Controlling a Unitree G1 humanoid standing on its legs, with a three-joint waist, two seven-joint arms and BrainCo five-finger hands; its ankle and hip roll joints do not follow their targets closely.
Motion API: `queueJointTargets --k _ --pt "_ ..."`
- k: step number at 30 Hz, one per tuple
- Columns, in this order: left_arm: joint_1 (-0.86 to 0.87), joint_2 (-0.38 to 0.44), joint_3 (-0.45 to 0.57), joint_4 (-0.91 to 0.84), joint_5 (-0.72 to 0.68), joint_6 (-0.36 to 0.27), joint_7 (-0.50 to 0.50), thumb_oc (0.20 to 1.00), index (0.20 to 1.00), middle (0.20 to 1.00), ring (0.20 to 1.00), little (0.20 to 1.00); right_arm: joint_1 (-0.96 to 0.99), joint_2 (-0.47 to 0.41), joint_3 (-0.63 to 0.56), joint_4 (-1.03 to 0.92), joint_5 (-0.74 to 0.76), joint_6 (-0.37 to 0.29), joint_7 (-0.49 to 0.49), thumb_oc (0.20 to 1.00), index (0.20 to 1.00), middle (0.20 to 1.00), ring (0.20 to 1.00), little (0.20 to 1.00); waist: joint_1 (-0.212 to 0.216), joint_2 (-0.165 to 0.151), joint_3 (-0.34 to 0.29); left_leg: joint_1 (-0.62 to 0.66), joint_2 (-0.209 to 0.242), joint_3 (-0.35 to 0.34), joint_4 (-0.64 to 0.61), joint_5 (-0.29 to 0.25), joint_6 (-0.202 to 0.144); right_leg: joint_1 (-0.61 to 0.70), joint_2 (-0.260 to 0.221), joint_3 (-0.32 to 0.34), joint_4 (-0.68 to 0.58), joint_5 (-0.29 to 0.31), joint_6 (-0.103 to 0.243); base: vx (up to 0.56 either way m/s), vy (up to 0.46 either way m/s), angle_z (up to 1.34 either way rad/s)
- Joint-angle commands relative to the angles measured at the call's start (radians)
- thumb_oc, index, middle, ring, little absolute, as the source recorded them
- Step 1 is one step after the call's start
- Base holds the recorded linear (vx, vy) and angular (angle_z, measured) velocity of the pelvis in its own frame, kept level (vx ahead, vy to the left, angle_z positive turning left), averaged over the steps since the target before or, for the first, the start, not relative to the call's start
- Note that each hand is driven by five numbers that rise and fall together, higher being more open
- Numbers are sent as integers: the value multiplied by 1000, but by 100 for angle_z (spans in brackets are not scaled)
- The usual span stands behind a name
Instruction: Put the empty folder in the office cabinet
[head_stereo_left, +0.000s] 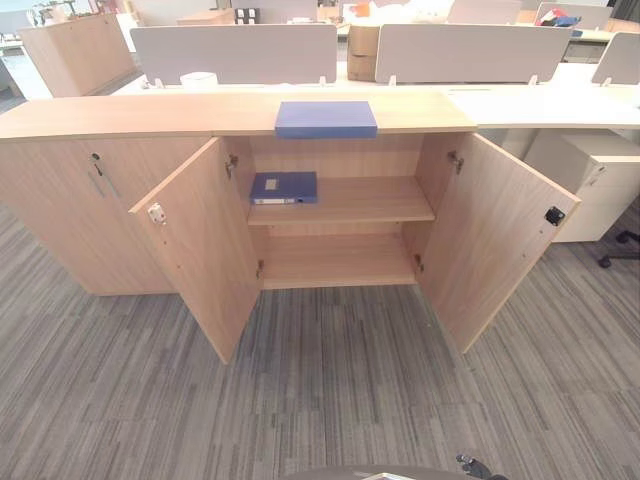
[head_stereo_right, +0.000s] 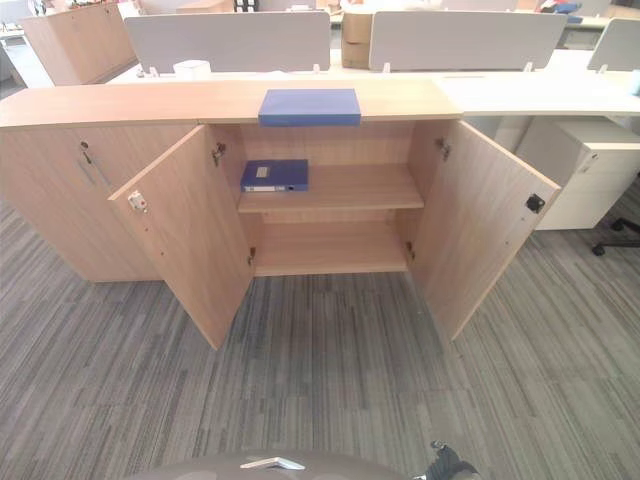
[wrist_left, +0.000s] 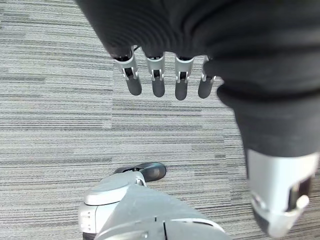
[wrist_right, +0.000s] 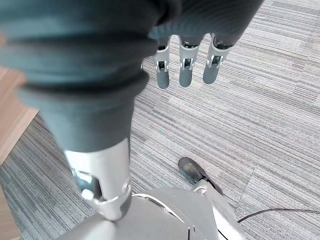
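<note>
Folder: blue folder (head_stereo_left: 326, 119) lies flat on the cabinet top (head_stereo_left: 120, 115), its front edge just over the open compartment.
Cabinet: office cabinet (head_stereo_left: 340, 225) stands with both middle doors swung wide; left door (head_stereo_left: 195, 250) and right door (head_stereo_left: 500, 240) flank the opening.
Shelves: upper shelf (head_stereo_left: 375, 200) carries a darker blue binder (head_stereo_left: 284, 187) at its left end; the rest of it and the bottom shelf (head_stereo_left: 335, 262) are bare.
Left robot hand: left robot hand (wrist_left: 165, 80) hangs over the carpet (head_stereo_left: 320, 390), fingers straight and loose, holding nothing.
Right robot hand: right robot hand (wrist_right: 185, 67) also hangs over the carpet, fingers relaxed and empty.
Step in hand: likely the approach; the folder is not yet picked up.
How to do it well: step close and square to the opening, keep the arms between the doors, take the folder by its overhanging front edge, keep it level, and slide it onto the bare part of the upper shelf beside the binder.
</note>
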Motion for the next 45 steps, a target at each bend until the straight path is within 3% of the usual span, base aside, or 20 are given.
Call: queueJointTargets --k 1,14,15,16,18,19,21,23,25,28,32,34,35,37,38,39,41,43,44,45 --pt "-65 12 0 44 32 -15 4 1000 1000 1000 1000 1000 -50 34 43 33 -4 -8 16 1000 1000 1000 1000 1000 5 -16 31 -8 -75 13 0 -28 28 60 34 35 5 -56 20 0 0 0" --pt "-66 39 24 35 5 -13 5 1000 1000 1000 1000 1000 -49 24 43 14 -4 -5 21 1000 1000 1000 1000 1000 8 -17 55 -13 -60 13 25 -23 18 54 44 32 32 -73 9 -9 -33 0" --pt "-70 44 26 35 3 -12 7 1000 1000 1000 1000 1000 -54 21 47 8 -3 -4 23 1000 1000 1000 1000 1000 13 -22 69 -51 -52 9 92 -32 13 48 44 34 39 -77 5 -138 -161 0" --pt "-75 55 26 34 -2 -8 7 1000 1000 1000 1000 1000 -66 15 55 -12 -4 -3 27 1000 1000 1000 1000 1000 25 -36 113 -163 -38 6 284 -10 -12 47 39 42 51 -85 -13 -200 -245 6" --pt "-87 72 22 18 -17 -6 19 1000 1000 1000 1000 1000 -82 0 69 -40 -8 0 28 1000 1000 1000 1000 1000 43 -45 173 -332 -15 -28 544 119 -47 43 41 43 73 -91 -40 -155 -232 -4" --pt "-89 74 19 24 -11 -4 23 1000 1000 1000 1000 1000 -88 -5 75 -46 -10 1 29 1000 1000 1000 1000 1000 43 -47 187 -386 -6 -39 590 148 -47 45 44 44 77 -97 -48 14 -133 -2" --pt "-79 77 26 39 -1 0 18 1000 1000 1000 1000 1000 -87 -13 68 -50 -2 3 25 1000 1000 1000 1000 1000 58 -44 191 -454 27 -1 543 154 -32 69 50 49 71 -121 -52 198 -27 1" --pt "-54 71 29 57 26 2 11 1000 1000 1000 1000 1000 -83 -21 58 -63 12 3 27 1000 1000 1000 1000 1000 85 -23 192 -475 48 14 375 192 -27 100 59 66 61 -141 -47 329 110 -7" --pt "-34 65 37 56 30 -5 10 1000 1000 1000 1000 1000 -74 -30 60 -77 20 -1 30 1000 1000 1000 1000 1000 120 0 207 -517 64 7 168 288 -54 153 66 84 53 -173 -46 364 116 -52" --pt "-28 55 44 59 49 -4 26 1000 1000 1000 1000 1000 -78 -38 45 -72 27 0 21 1000 1000 1000 1000 1000 141 0 221 -578 104 84 37 316 -72 221 50 93 55 -219 -39 302 98 -23" --pt "16 41 62 57 60 -7 24 1000 1000 1000 1000 1000 -70 -43 31 -63 31 -5 26 1000 1000 1000 1000 1000 170 17 184 -582 154 109 8 352 -89 283 47 164 57 -271 -29 338 145 -42" --pt "37 38 66 52 67 -11 24 1000 1000 1000 1000 1000 -69 -46 23 -67 39 -9 29 1000 1000 1000 1000 1000 188 29 162 -588 183 101 7 395 -115 334 40 214 55 -305 -27 626 316 -51" --pt "46 41 68 46 81 -13 22 1000 1000 1000 1000 1000 -59 -39 19 -37 15 -9 34 1000 1000 1000 1000 1000 203 37 131 -585 217 122 15 434 -127 409 9 267 69 -355 -11 774 405 -56" --pt "47 42 68 46 81 -13 22 1000 1000 1000 1000 1000 -59 -38 20 -36 14 -10 34 1000 1000 1000 1000 1000 205 35 131 -582 216 126 15 432 -126 409 6 268 70 -356 -11 460 266 -43" --pt "40 52 71 50 82 -12 23 1000 1000 1000 1000 1000 -67 -29 29 -20 -8 -9 40 1000 1000 1000 1000 1000 215 21 111 -580 210 95 17 431 -116 417 -32 287 84 -370 11 327 220 -54" --pt "40 53 71 50 82 -12 23 1000 1000 1000 1000 1000 -67 -28 28 -19 -8 -10 40 1000 1000 1000 1000 1000 213 18 109 -582 207 95 17 431 -116 416 -34 285 85 -372 11 760 435 -66" --pt "12 82 69 64 78 -14 30 1000 1000 1000 1000 1000 -67 -6 24 4 -16 -12 42 1000 1000 1000 1000 1000 228 -34 76 -599 179 82 98 445 -109 423 -105 297 109 -257 67 738 367 -83" --pt "-11 100 57 63 75 -11 26 1000 1000 1000 1000 1000 -76 3 27 10 -18 -11 47 1000 1000 1000 1000 1000 228 -75 60 -607 145 80 152 391 -76 374 -141 295 162 -55 107 402 208 -35" --pt "-11 100 57 63 75 -11 26 1000 1000 1000 1000 1000 -76 3 27 10 -18 -11 47 1000 1000 1000 1000 1000 228 -75 60 -607 145 80 152 391 -76 374 -141 295 162 -55 107 363 235 -17" --pt "-26 108 37 57 84 -13 29 1000 1000 1000 1000 1000 -101 9 44 -7 -14 -16 46 1000 1000 1000 1000 1000 225 -99 59 -589 115 102 160 327 -37 311 -155 288 262 149 139 226 162 -3"
